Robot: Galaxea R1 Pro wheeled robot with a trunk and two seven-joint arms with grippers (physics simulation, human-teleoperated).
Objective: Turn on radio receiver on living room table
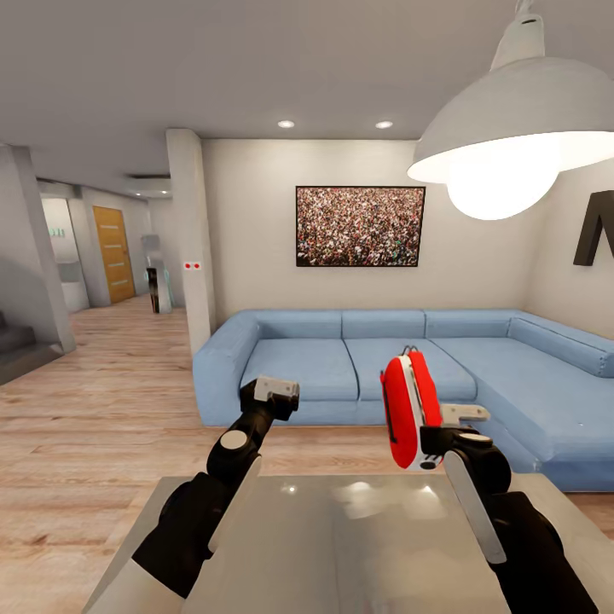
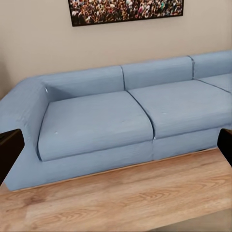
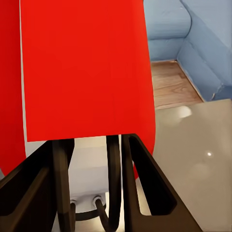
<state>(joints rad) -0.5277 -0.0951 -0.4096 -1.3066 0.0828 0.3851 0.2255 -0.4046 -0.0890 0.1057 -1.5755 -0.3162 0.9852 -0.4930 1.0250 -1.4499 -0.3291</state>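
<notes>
Left gripper point(image 1: 271, 394) hung above the table's far-left edge, pointed at the blue sofa point(image 1: 358, 362); its fingers point(image 2: 9, 152) stood wide apart with nothing between them. Glossy grey table point(image 1: 341, 546) lay below both arms, light wood floor point(image 1: 94, 409) around it. Right gripper point(image 1: 435, 443) was closed around the radio receiver point(image 1: 408, 411), holding it on end above the table, clear of the top. Crowd picture point(image 1: 360, 226) on the wall behind; dome lamp point(image 1: 512, 136) hung upper right.
</notes>
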